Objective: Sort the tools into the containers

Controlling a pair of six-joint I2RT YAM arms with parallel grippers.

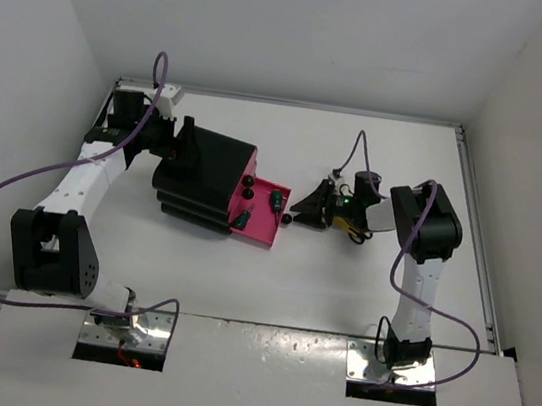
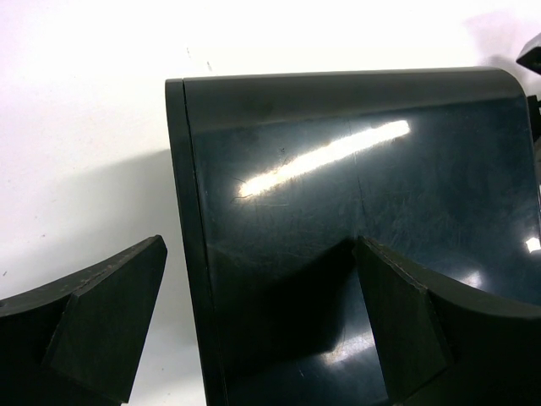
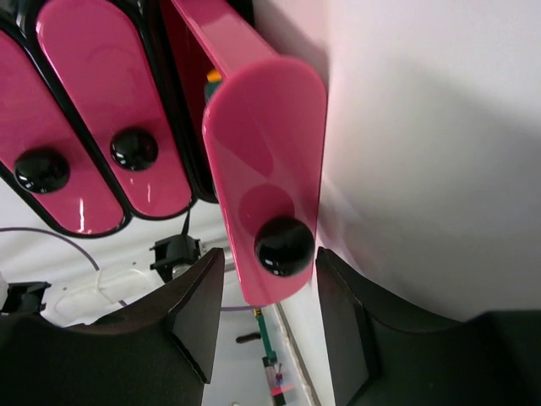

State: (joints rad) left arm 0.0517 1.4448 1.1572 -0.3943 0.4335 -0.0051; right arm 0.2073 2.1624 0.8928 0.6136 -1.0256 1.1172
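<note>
The black drawer unit (image 1: pixel 204 178) stands left of centre with one magenta drawer (image 1: pixel 266 225) pulled out. A green-handled tool (image 1: pixel 278 201) lies in that drawer, and a second greenish piece (image 1: pixel 241 219) lies by the unit. My right gripper (image 1: pixel 302 210) is open, its fingers (image 3: pixel 199 309) on either side of the open drawer's black knob (image 3: pixel 283 245), with a gap on both sides. The yellow-and-black piece (image 1: pixel 353 233) lies under the right arm. My left gripper (image 1: pixel 181 150) is open and straddles the unit's back edge (image 2: pixel 182 254). I cannot make out the silver wrench.
Two shut magenta drawers (image 3: pixel 101 110) with black knobs (image 3: pixel 133 148) sit beside the open one. White walls enclose the table on the left, the back and the right. The right arm's purple cable (image 1: pixel 358 155) loops above the gripper.
</note>
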